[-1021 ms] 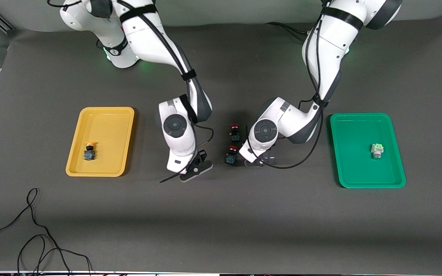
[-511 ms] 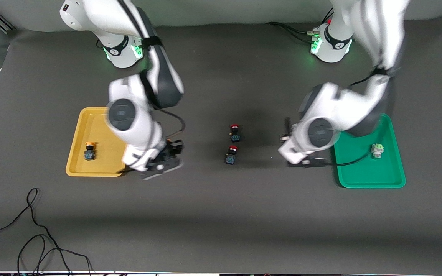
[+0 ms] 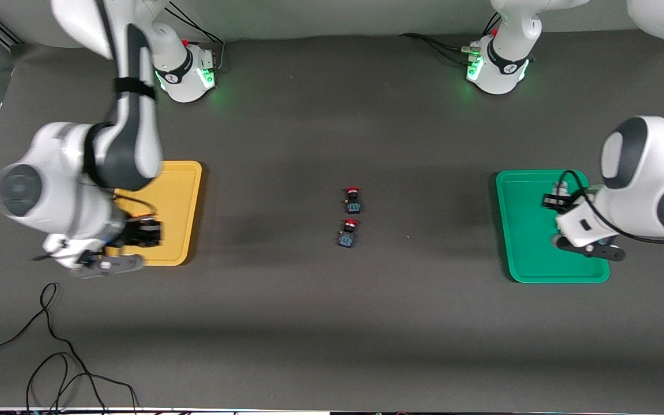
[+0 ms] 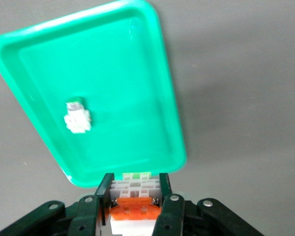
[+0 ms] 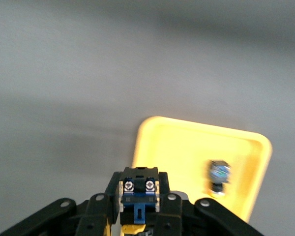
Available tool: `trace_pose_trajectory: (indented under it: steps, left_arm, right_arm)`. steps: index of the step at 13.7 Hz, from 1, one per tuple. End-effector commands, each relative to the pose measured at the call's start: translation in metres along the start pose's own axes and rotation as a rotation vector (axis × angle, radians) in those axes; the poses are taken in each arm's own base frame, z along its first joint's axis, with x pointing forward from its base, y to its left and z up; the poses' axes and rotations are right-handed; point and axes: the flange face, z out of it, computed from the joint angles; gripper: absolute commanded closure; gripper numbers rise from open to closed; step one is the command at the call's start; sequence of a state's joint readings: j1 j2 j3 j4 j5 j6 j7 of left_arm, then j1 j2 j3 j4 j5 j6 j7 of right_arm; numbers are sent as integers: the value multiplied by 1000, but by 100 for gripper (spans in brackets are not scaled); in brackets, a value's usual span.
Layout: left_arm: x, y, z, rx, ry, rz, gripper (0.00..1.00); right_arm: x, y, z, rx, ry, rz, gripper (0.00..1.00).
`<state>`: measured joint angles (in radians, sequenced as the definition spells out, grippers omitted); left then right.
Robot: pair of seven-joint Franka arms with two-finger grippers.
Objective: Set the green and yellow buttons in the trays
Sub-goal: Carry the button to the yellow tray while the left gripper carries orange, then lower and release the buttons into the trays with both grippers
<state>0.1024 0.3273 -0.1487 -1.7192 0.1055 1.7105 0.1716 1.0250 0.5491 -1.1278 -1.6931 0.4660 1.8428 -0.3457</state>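
The front view looks down on a dark grey table with a robot arm at each side of the frame.

At centre left lies the yellow tray [image 3: 179, 196], partly covered by the right arm. The right gripper [image 3: 104, 262] hangs over the tray's lower corner and the table just beside it. In the right wrist view its fingers [image 5: 108, 196] are clamped on a switch with a blue and black body [image 5: 139, 192], yellow showing beneath it. In that same view, another small switch [image 5: 219, 175] lies inside the yellow tray [image 5: 187, 147].

At centre right lies the green tray [image 3: 525, 230]. The left gripper [image 3: 588, 249] hangs over the upper part of this tray. In the left wrist view its fingers [image 4: 104, 194] are closed on a grey-white switch with an orange block [image 4: 134, 196], a little pale green showing on its end. In that view, a pale green and white button [image 4: 77, 117] lies inside the green tray [image 4: 137, 59].

In the middle of the front view, two red-capped switches [image 3: 353, 200] [image 3: 348, 233] sit on the bare table, one just below the other, well apart from both trays. Loose black cables [image 3: 49, 357] curl at the lower left.
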Motion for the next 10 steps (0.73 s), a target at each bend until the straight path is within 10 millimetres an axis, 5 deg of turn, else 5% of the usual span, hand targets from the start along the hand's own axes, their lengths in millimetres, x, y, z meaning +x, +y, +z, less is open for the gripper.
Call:
trace_pose_trajectory:
  steps: [1,6,10]
  left_arm:
    - [-4,-9,61,16,44,78,100]
    - [-16,-24,149,15,175,97,100]
    - [-18,-22,187,10,225,95,100]
  right_arm:
    - [-19,26,22,31,-7,-28,74]
    - [-57,45,137,60,14,41,75]
    - [-59,25,184,43,-53,36,75]
